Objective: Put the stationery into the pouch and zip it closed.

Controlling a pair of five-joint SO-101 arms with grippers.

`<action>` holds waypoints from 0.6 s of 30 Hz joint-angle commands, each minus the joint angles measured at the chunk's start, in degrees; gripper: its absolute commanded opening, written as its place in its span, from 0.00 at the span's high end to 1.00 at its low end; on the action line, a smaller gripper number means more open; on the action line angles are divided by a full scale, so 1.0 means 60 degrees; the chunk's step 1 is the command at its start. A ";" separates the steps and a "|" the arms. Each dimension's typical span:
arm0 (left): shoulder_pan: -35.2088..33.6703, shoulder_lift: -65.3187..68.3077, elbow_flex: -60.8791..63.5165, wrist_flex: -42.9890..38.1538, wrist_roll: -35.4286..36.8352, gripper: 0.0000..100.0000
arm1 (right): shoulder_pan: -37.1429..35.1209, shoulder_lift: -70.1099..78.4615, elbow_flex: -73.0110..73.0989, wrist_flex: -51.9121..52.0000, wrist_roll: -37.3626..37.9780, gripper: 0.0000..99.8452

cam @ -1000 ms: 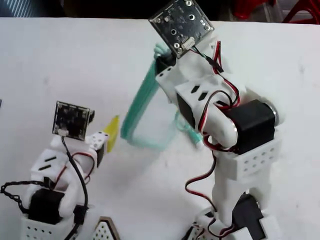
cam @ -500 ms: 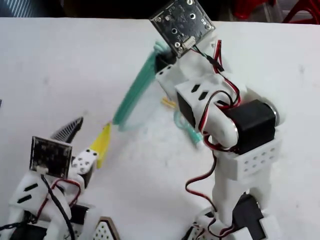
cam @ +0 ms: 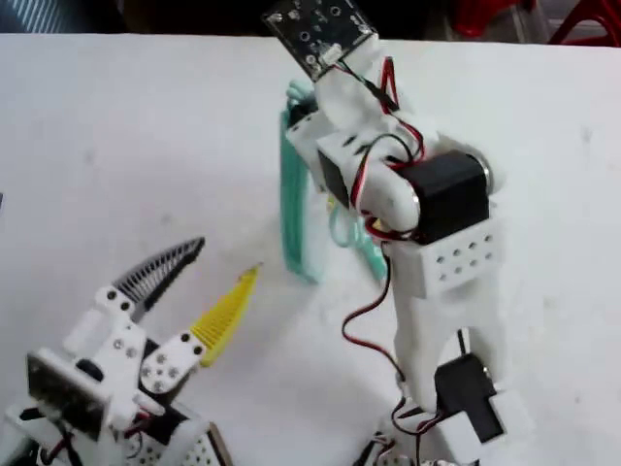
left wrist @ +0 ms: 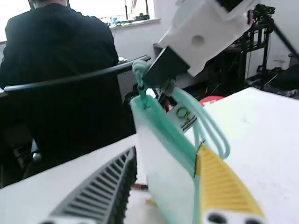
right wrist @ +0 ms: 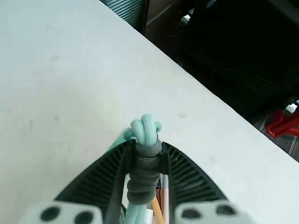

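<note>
This is an office-like robotics lab, not a home or a shop. The work surface is a plain white table (cam: 116,126). The right arm (cam: 427,223) on it is a white printed build with loose red, black and white servo wires and a bare circuit board (cam: 315,24) at its wrist, which is typical bench hardware. Beyond the table's far edge, a black desk chair (left wrist: 93,74) faces a bright window (left wrist: 100,7) with small clutter along its sill (left wrist: 140,20). Near it, black metal stands (left wrist: 261,23) rise against a pale wall. Red furniture legs (cam: 582,19) show past the far right corner.
</note>
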 commanded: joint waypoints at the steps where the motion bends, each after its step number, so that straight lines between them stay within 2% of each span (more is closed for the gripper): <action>1: 0.0696 0.0007 0.0264 -0.1201 -0.0015 0.78 | -0.0139 0.0066 -0.0425 -0.0418 -0.0703 0.98; 6: 0.1839 0.0007 0.1275 -0.2256 0.0381 0.83 | -0.0183 0.0139 -0.0352 -0.0418 -0.1011 0.98; 11: 0.1810 0.0007 0.2286 -0.3194 0.0440 0.85 | -0.0198 0.0051 -0.0396 -0.0374 -0.1011 0.98; 15: 0.1824 0.0007 0.3004 -0.4015 0.0381 0.94 | -0.0212 0.0051 -0.0410 -0.0359 -0.1026 0.98; 18: 0.1824 0.0022 0.3883 -0.4601 0.0381 0.93 | -0.0212 0.0051 -0.0410 -0.0212 -0.1026 0.98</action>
